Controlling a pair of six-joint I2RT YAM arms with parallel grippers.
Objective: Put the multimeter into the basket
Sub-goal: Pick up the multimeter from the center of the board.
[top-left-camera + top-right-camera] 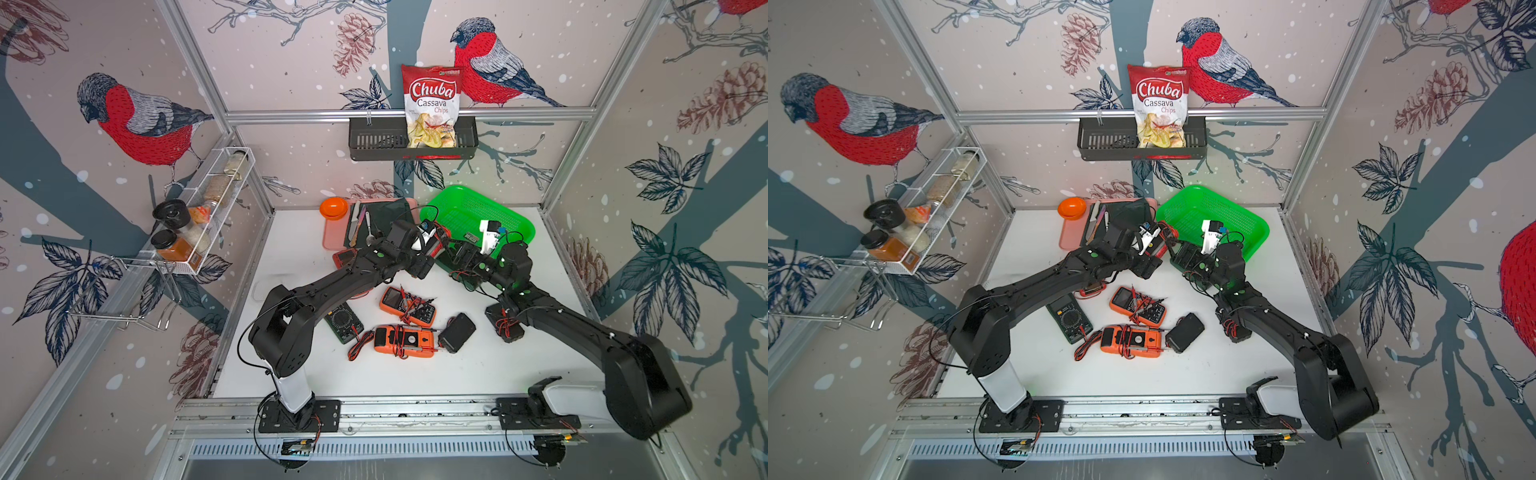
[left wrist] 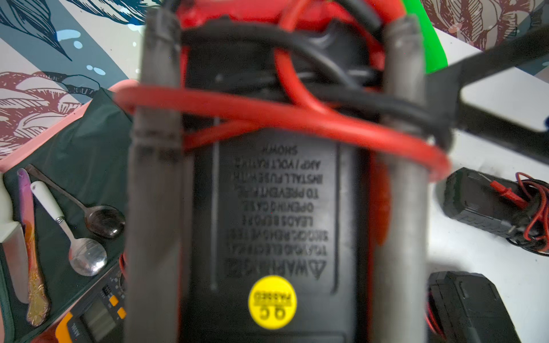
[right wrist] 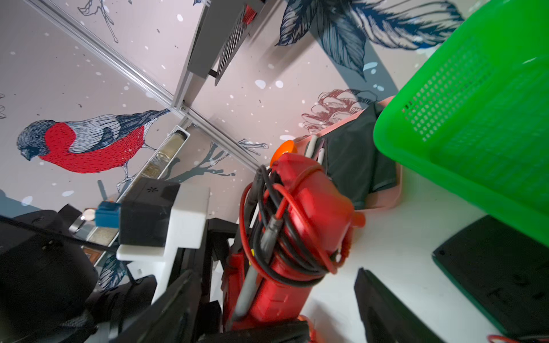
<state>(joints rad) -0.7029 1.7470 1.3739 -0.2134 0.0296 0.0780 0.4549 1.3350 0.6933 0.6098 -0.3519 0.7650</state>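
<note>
Two matte grey fingers (image 2: pixel 154 208) of the left gripper (image 2: pixel 280 44) pinch a red multimeter (image 2: pixel 276 208) by its long sides, pressed flat against the casing. Its back is black moulded plastic with raised warning lettering and a round yellow QC sticker (image 2: pixel 271 301). Glossy red and black test leads (image 2: pixel 282 118) are wound round the body and across the fingers.

The right gripper (image 1: pixel 457 254) faces it from the other side with its black jaws spread. The meter's end stands between them with a gap showing on one side; whether the other jaw touches it I cannot tell.

The basket (image 3: pixel 475 118) is bright green plastic, rectangular, with perforated mesh walls and a thick rolled rim. The multimeter stands just beside the basket's near corner, outside the rim, above the white table (image 1: pixel 478 374).
</note>
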